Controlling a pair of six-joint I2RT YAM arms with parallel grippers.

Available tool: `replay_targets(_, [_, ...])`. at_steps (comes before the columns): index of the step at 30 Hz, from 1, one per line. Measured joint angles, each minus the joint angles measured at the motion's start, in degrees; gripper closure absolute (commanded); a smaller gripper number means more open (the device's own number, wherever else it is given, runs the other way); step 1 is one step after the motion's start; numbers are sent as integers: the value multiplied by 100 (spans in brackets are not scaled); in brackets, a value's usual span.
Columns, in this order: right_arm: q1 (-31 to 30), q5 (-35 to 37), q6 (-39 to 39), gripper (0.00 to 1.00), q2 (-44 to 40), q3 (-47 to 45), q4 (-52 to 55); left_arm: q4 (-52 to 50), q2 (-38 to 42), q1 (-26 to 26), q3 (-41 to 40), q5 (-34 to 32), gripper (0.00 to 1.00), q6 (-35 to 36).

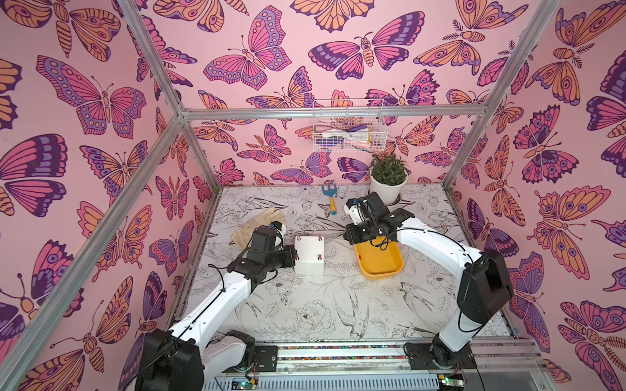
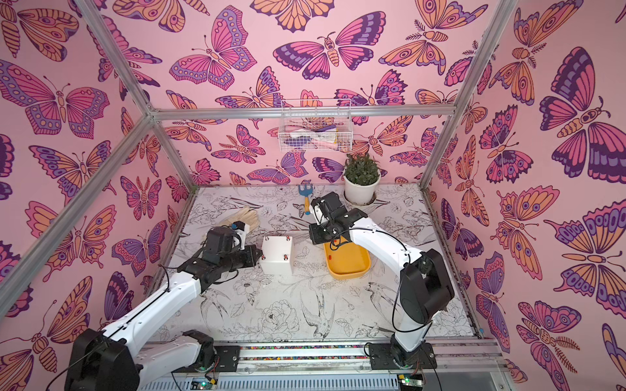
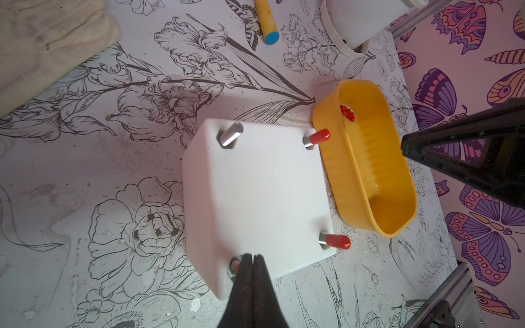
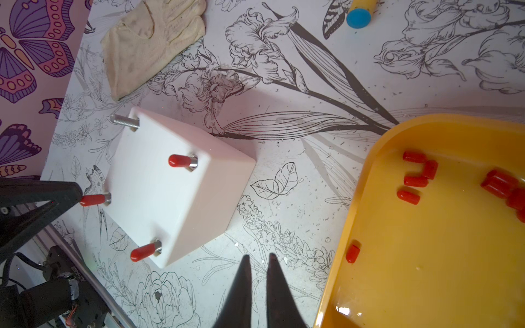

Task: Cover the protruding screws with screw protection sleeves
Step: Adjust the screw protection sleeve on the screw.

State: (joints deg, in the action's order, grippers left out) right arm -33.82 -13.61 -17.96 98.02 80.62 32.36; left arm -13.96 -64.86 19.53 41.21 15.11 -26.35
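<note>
While 3 of the 4 screws (image 3: 231, 134) on the box (image 3: 255, 193) wear red sleeves (image 3: 319, 135), 1 stands bare. The left gripper (image 3: 252, 257), pinched together, touches the sleeve on a corner screw. The right gripper (image 4: 259, 257), a narrow empty slit, hangs between box and tray (image 4: 366, 181), where more sleeves (image 4: 408, 196) lie.

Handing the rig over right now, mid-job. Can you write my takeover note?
Left claw: shut, tip at the sleeve on the box's near-left corner.
Right claw: barely open, empty, hovering between box and tray.
Done: three sleeves fitted.
To do: cap the bare screw at the far-left corner; spare sleeves lie in the tray.
</note>
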Motion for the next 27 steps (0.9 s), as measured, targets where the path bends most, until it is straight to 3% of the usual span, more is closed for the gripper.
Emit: replay_targets(27, [37,-46,0,85,0,0,0,96,79,11,-94,-254,100,24])
